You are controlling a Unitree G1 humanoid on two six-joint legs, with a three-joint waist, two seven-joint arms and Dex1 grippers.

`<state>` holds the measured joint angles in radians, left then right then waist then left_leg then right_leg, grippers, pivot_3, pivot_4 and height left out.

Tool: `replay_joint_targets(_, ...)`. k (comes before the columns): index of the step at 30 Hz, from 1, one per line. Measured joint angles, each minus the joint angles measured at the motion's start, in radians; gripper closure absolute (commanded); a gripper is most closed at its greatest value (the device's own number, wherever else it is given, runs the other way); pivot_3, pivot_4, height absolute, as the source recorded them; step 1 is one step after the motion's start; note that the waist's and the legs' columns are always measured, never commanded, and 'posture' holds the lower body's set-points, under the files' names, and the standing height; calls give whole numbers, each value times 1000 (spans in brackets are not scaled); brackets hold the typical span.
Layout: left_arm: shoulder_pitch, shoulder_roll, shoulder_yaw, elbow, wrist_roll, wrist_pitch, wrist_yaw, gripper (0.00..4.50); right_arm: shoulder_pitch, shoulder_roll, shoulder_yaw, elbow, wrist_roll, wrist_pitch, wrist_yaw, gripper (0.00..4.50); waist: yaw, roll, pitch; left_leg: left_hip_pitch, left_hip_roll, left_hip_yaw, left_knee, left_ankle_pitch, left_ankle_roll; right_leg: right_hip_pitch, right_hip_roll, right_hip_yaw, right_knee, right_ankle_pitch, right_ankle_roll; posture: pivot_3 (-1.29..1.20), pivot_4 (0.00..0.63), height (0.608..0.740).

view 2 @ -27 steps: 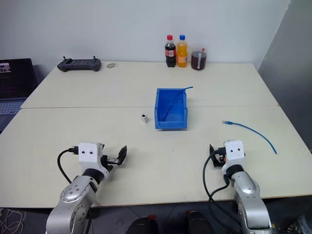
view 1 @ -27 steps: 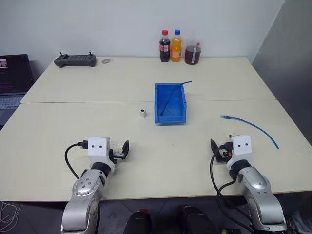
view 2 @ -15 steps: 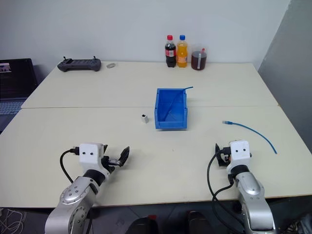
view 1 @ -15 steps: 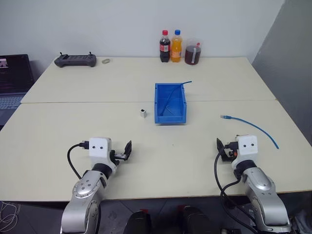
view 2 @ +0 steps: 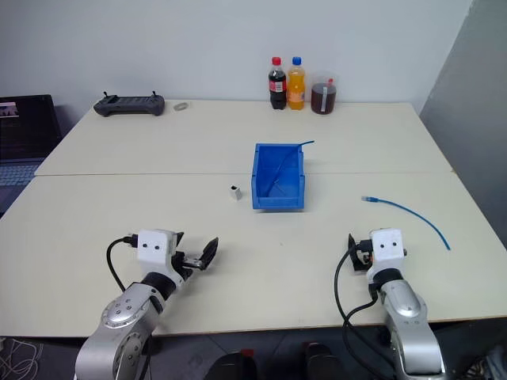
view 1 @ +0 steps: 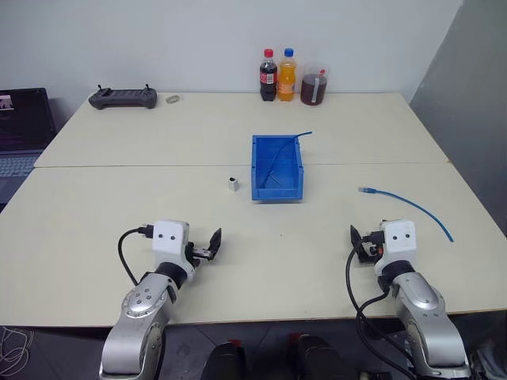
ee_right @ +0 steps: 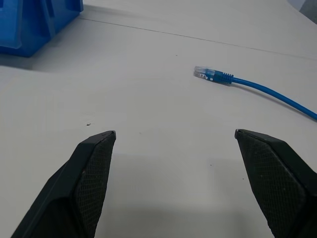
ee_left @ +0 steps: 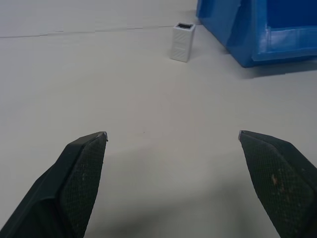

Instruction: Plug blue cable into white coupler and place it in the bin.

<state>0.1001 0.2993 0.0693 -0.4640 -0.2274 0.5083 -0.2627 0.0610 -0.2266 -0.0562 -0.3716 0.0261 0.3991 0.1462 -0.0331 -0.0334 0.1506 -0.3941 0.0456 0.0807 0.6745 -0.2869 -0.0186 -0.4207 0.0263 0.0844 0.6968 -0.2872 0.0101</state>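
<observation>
Leftmost, a laptop (view 1: 20,131) sits at the frame's edge with most of its body cut off, only part of the dark screen and keyboard showing. Behind it on the far part of the table (view 1: 158,206) lies a black handheld controller (view 1: 122,97), and just to its right a small grey object (view 1: 172,100) too small to identify.

Nearer the camera, the left gripper (view 1: 207,248) hovers low over the bare table with its two black fingers spread wide and nothing between them; the left wrist view shows its fingertips (ee_left: 84,163) well apart, with the tabletop between them.

Beyond it, the white coupler (view 1: 232,184) stands upright on the table, its dark socket opening facing up, just beside the left wall of the bin (view 1: 277,190) but not touching it. The blue bin is open-topped with its lower lip toward the robot. A second blue cable (view 1: 279,158) lies inside it, one end poking over the far right corner; how its lower part ends is hard to make out against the blue floor.

At the back stand a cola bottle (view 1: 268,76), an orange soda bottle (view 1: 287,75) and a cup of dark drink (view 1: 313,85).

To the right, the blue cable (view 1: 412,207) lies on the table in a gentle curve, clear plug toward the bin, well apart from it. The right gripper (view 1: 358,243) hangs near the cable without touching it, fingers equally wide apart and empty.
</observation>
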Motion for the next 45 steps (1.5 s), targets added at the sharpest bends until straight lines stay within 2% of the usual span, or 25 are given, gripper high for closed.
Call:
replay_joint_targets(5,-70,100,-112,3,8,-38,-144,0,-171,-146,-21,155,23,-23,114,393,0,0,1,0,-1,0,2,0,0,1,1,0,0,1,1,0,150,740)
replay_joint_targets(10,-215,152,-217,13,-32,-36,-326,0,-457,-372,3,566,34,-113,390,393,0,0,2,0,-1,1,2,0,2,1,3,1,-1,4,-4,0,150,740)
replay_joint_targets(14,-296,162,-260,26,-87,-19,-439,0,-696,-466,79,979,7,-198,601,393,-2,2,3,0,0,3,1,0,1,0,3,3,-2,4,-4,0,150,740)
replay_joint_targets(19,-376,156,-301,78,-105,-13,-513,0,-949,-516,155,1367,-84,-288,758,393,-7,2,4,0,0,3,1,0,1,1,3,4,-3,4,-4,0,150,740)
replay_joint_targets(22,-428,144,-299,132,-106,10,-514,0,-1020,-515,198,1510,-136,-328,789,393,-9,3,4,0,0,3,2,0,1,1,2,4,-3,4,-4,0,150,740)
replay_joint_targets(26,-431,145,-299,145,-133,37,-536,0,-1062,-513,198,1595,-155,-323,835,393,-9,3,4,0,-1,3,2,0,0,1,0,4,-2,5,-3,0,150,740)
replay_joint_targets(28,-431,146,-298,144,-164,61,-551,0,-1075,-513,196,1616,-155,-293,884,765,-9,3,4,0,-1,3,2,1,0,1,0,3,-2,5,-3,0,150,740)
replay_joint_targets(29,-431,150,-299,144,-162,55,-556,0,-1081,-512,195,1624,-155,-280,900,870,-9,3,4,0,-1,3,2,1,0,1,0,3,-1,5,-3,0,150,740)
replay_joint_targets(34,-433,176,-302,152,-124,-1,-580,0,-1084,-506,181,1640,-153,-265,918,1945,-9,3,4,1,-1,3,3,1,-1,1,0,3,0,5,-3,0,150,740)
replay_joint_targets(41,-434,168,-302,162,-117,-26,-585,0,-1076,-507,163,1643,-153,-270,913,3815,-8,3,4,1,-1,3,3,1,-1,1,0,3,0,5,-3,0,150,740)
replay_joint_targets(44,-434,167,-302,162,-117,-32,-591,0,-1073,-508,157,1642,-153,-272,915,4427,-8,3,4,1,-1,3,3,1,-1,1,0,3,0,5,-3,0,150,740)
replay_joint_targets(45,-434,167,-302,162,-117,-35,-598,0,-1071,-508,156,1641,-153,-274,917,4476,-8,3,4,1,-1,3,3,1,-1,1,0,3,0,5,-3,0,150,740)
